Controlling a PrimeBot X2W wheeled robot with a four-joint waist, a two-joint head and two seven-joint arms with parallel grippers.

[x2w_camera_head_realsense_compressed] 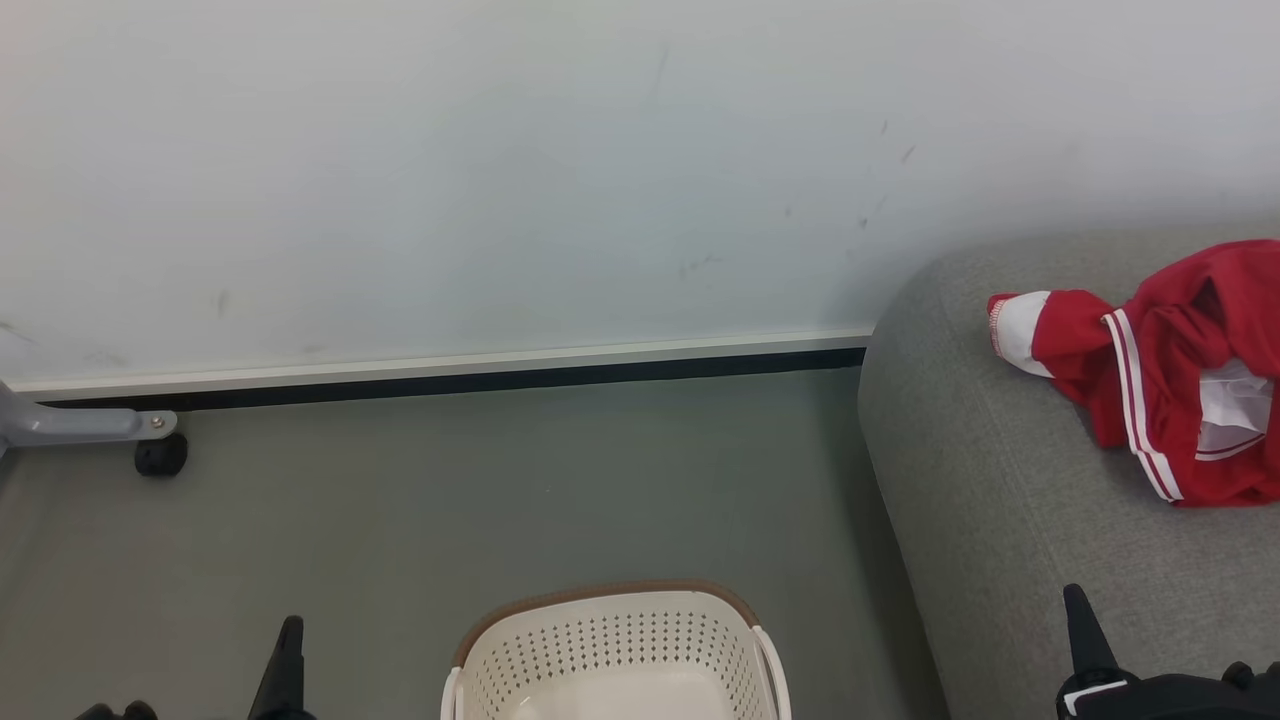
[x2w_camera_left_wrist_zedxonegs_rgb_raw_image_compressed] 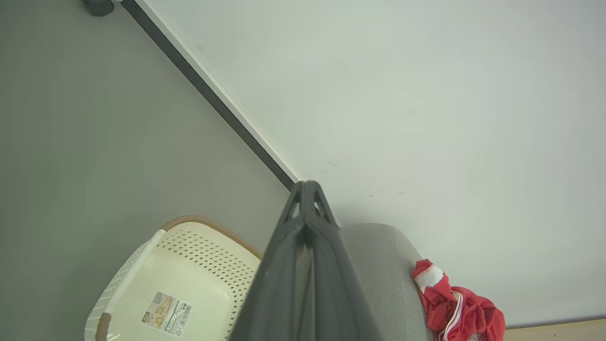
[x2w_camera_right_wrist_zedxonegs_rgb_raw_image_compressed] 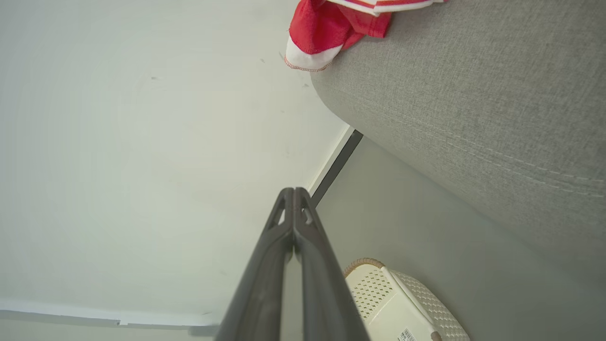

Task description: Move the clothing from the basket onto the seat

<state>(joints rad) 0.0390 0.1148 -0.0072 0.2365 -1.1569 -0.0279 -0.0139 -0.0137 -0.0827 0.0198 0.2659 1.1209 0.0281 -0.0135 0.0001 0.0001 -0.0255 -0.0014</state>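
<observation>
Near edge, left: left tool, dark fingers pressed together, clenched on nothing, tip pointing away over the floor. In the left wrist view the two fingers meet at the tip with no gap.

Near edge, right: right tool, likewise clenched with nothing between the fingers, hanging over the near part of the seat. The right wrist view shows its fingers closed flat against each other.

Near centre, between the tools: basket, cream-white, perforated walls, brown trim on the far rim. It stands on the floor just left of the seat. A printed label lies flat on its inner bottom.

Right side: the seat, grey woven, with a rounded left end and a stitched seam along its side.

Farther right, on top of the seat: clothing, a bright red crumpled heap. White cuff points left; double white stripes and white lining face near. The heap runs past the right edge of the head view.

Far left: black caster on a grey metal leg, on the floor.

Far: dark skirting, then a pale scuffed wall.
</observation>
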